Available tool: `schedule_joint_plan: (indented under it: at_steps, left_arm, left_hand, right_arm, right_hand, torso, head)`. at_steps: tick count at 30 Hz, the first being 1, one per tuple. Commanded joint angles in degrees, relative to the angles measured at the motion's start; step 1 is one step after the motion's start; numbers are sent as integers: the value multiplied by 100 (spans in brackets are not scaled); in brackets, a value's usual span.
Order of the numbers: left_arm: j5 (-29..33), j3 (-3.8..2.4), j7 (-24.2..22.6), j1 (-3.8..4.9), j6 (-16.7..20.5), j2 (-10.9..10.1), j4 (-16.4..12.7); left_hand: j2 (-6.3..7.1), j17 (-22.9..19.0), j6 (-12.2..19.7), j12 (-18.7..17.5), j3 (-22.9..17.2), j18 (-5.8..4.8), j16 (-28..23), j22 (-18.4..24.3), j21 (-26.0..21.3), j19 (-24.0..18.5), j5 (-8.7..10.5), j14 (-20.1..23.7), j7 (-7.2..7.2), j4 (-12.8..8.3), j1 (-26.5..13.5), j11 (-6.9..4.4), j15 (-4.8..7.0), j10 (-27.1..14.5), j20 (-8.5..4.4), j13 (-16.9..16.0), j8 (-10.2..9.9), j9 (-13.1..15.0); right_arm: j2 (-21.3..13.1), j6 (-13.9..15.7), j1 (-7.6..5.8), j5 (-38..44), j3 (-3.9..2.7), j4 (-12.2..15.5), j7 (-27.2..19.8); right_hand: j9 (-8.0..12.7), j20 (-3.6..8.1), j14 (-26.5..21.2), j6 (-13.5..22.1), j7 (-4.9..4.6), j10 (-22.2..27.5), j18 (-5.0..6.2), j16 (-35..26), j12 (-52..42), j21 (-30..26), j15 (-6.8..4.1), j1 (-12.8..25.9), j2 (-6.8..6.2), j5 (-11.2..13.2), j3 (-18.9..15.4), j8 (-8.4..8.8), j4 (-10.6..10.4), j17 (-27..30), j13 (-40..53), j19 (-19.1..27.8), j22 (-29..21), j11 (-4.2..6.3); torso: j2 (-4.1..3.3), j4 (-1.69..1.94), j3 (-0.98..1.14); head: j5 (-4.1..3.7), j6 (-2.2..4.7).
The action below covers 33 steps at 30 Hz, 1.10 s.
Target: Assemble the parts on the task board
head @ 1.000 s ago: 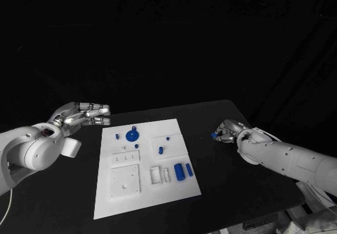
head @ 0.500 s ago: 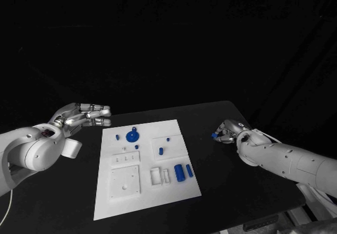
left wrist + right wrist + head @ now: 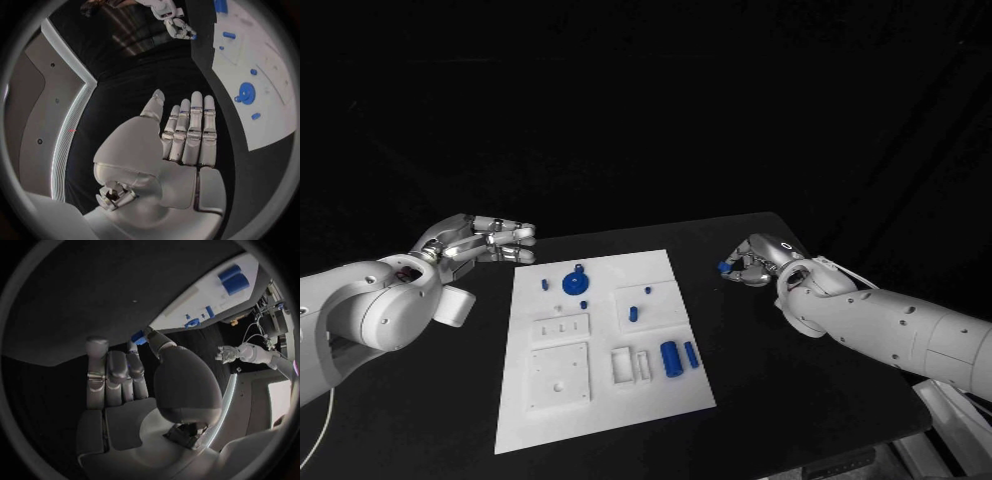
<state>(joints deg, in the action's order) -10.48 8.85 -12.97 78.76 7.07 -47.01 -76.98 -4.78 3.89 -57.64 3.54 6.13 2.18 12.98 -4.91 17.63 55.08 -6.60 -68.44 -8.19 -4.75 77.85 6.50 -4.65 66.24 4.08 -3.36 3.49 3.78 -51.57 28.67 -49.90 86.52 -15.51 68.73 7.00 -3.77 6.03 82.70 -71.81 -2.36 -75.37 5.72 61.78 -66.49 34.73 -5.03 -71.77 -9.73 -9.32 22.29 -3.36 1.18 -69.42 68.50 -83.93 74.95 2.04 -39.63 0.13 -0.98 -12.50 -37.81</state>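
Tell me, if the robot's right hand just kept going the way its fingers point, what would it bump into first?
Probably the white task board. The right hand, pinching a small blue part, points across bare black table toward the board's near edge. Nothing lies between them, though its height above the table is hard to judge.

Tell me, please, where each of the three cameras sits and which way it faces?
Head view: on the robot's head, looking down at the task board; both arms show.
Left wrist view: behind the left hand, facing across the table.
Right wrist view: behind the right hand, whose fingers pinch a blue part.
All three show the board.
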Motion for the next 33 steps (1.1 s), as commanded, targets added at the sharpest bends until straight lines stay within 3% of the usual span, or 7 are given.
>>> schedule_joint_plan:
  at_steps: [1,7,13,17,22,29,33]
  left_arm:
    - [-40,-3,78,2,-90,23,-48]
    - [-53,-2,222,0,0,41,-159]
    - [-62,20,309,-11,116,89,-305]
    - [-60,71,329,-14,225,126,-409]
    - [-65,103,417,-15,380,183,-511]
    - [-104,144,766,-15,694,263,-639]
    - [-116,159,956,-14,773,298,-664]
  left_hand:
    - [-89,13,-96,-3,29,-64,110,-32,83,83,-40,-121,33,-19,22,-53,49,143,-74,-2,12,-3]
    - [-197,51,-300,-7,64,-96,474,-158,349,268,-65,-357,123,-38,45,-166,196,410,-234,0,14,-4]
    - [-215,32,-244,-7,140,-120,681,-237,504,201,-70,-296,97,-65,40,-168,210,430,-265,0,3,-13]
    - [-236,15,-302,-7,160,-114,717,-261,559,128,-92,-219,108,-98,47,-131,185,297,-244,-1,12,-6]
    - [-298,15,-403,-7,142,-105,735,-279,607,75,-111,-188,141,-143,66,-139,183,306,-235,0,11,-7]
    - [-366,22,-566,-5,161,-117,798,-308,681,65,-61,-221,209,-131,5,-193,209,453,-257,-1,13,-3]
    - [-350,20,-581,-3,221,-125,828,-306,696,64,22,-223,218,-51,-82,-193,208,475,-256,-2,12,-4]
  right_arm:
    - [-31,-67,-51,132,-21,291,92]
    - [-50,-151,-136,158,-49,870,130]
    - [-14,-213,-172,174,-74,1390,161]
    - [72,-288,-189,194,-83,1646,195]
    - [196,-395,-204,213,-87,1825,254]
    - [352,-411,-212,253,-88,2047,317]
    - [417,-409,-214,285,-88,2132,332]
  right_hand:
    - [-3,41,20,-25,-13,-29,-96,6,23,39,-22,-34,-2,-6,-22,-23,-14,-6,5,-300,151,-9]
    - [-3,39,22,-17,-12,-30,-91,-1,28,37,-21,-47,-10,-28,-73,-24,-60,-16,15,-298,136,-8]
    - [-3,38,26,-5,-13,-31,-87,-4,28,47,-20,-42,-4,15,-103,-23,-101,-22,24,-298,131,-8]
    - [-2,37,26,1,-15,-29,-85,-6,29,55,-20,-51,-4,26,-127,-22,-123,-27,30,-297,128,-9]
    - [-3,33,21,15,-12,-19,-80,-23,41,37,-15,-27,7,30,-185,-23,-184,-22,29,-293,118,-10]
    - [-2,33,25,37,-17,-18,-74,-26,47,35,-15,-32,14,-41,-295,-22,-281,-28,37,-296,107,-7]
    - [-2,33,25,37,-17,-18,-74,-26,47,35,-15,-32,14,-41,-295,-22,-281,-28,37,-296,107,-7]
  torso:
    - [13,12,-17]
    - [17,28,-34]
    - [12,53,-36]
    - [19,79,-56]
    - [23,99,-74]
    - [18,94,-58]
    - [20,101,-60]
  head:
    - [41,26]
    - [156,87]
    - [289,182]
    - [393,191]
    - [576,189]
    - [803,214]
    - [873,194]
